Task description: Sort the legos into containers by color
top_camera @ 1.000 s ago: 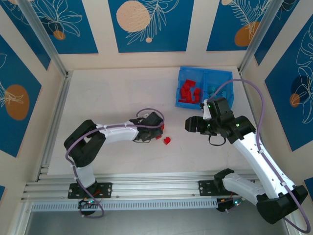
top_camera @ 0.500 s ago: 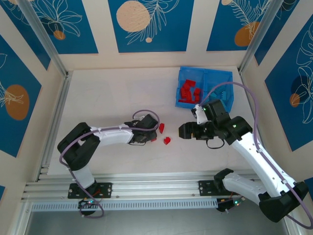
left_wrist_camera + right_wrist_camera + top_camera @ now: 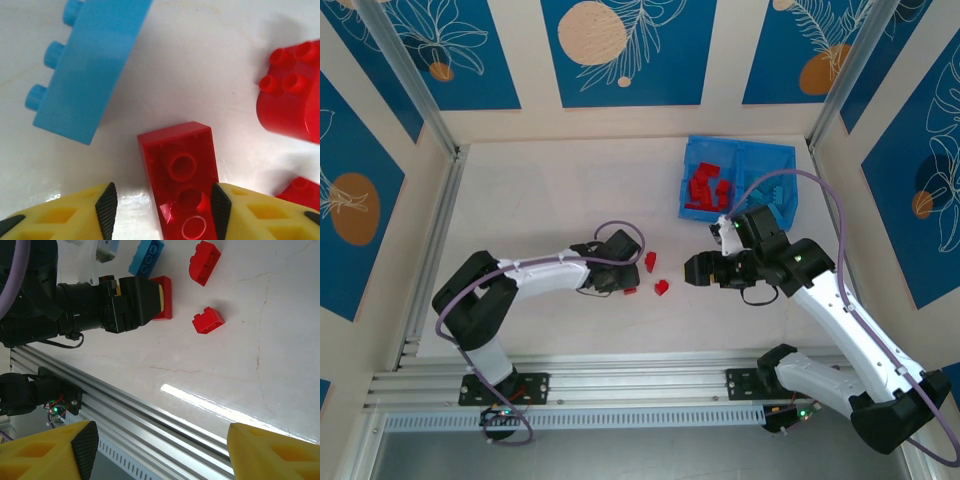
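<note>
A red lego (image 3: 182, 175) lies studs-down on the table between my left gripper's (image 3: 164, 210) open jaws. The right pad (image 3: 220, 207) touches it and the left pad (image 3: 107, 207) stands apart. A light blue lego (image 3: 90, 65) lies just ahead on the left, and a rounded red one (image 3: 290, 97) on the right. From above, my left gripper (image 3: 623, 276) sits at mid-table beside two loose red legos (image 3: 661, 287). My right gripper (image 3: 696, 269) hovers open and empty to their right. The blue containers (image 3: 782, 160) stand at the back right, with red legos (image 3: 705, 187) in the left compartment.
The aluminium rail (image 3: 150, 405) along the near table edge shows in my right wrist view. In that view my left gripper (image 3: 142, 297) rests low on the table with a blue lego (image 3: 146, 256) and two red ones (image 3: 208, 320) around it.
My left jaws narrowed and then widened again while the gripper drew back a little to the left. The right arm moved left and nearer, toward the loose red legos.
</note>
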